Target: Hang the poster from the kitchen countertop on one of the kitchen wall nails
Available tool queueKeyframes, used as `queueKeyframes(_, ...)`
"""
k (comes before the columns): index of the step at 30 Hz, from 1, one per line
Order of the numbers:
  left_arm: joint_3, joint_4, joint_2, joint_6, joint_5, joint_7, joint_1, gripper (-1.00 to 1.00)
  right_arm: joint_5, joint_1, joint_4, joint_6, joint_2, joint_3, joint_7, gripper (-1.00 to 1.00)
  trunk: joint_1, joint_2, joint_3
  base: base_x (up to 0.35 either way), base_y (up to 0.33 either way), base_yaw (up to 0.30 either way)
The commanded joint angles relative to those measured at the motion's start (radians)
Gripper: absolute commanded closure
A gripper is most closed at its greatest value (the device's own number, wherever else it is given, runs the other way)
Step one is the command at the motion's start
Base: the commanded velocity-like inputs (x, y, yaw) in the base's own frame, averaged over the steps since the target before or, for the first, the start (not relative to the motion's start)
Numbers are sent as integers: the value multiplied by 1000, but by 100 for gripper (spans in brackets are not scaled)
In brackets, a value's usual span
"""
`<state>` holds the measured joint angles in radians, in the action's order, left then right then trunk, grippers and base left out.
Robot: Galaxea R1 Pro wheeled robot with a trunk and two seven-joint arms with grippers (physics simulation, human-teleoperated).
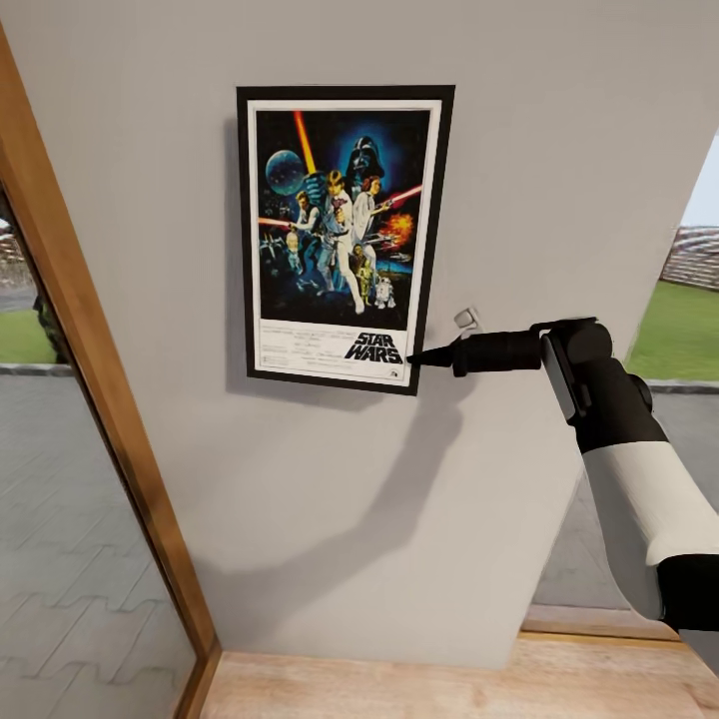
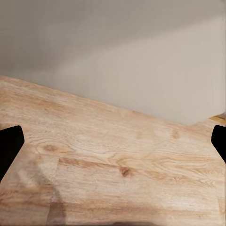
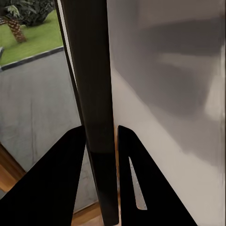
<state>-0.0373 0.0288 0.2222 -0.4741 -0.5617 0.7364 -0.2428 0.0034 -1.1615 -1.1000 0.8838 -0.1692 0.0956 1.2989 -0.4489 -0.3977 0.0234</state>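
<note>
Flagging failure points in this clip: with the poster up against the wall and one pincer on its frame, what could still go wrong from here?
1. The right pincer grips the poster only at its lower right corner; the right wrist view shows its fingers straddling the thin frame edge. No nail is visible, so releasing may drop it.
2. The poster hangs slightly tilted against the wall; pulling away sideways could skew it further.

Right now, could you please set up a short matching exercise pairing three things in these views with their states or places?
Things:
1. poster
2. right gripper
3. left gripper

States:
a. open above the wooden floor
b. shut on the frame's lower right corner
c. flat against the grey wall

Pairs: 1-c, 2-b, 3-a
</note>
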Motion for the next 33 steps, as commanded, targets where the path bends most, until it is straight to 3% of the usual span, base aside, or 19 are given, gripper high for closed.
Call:
queueKeyframes(1, -4, -1, 1, -5, -4, 3, -1, -100, 0, -1, 0, 9, -1, 1, 3, 100, -1, -2, 2, 232, 0, 0)
queueKeyframes(33, -4, -1, 2, -6, -6, 2, 0, -100, 1, 0, 2, 7, -1, 1, -1, 100, -1, -2, 2, 20, 0, 0)
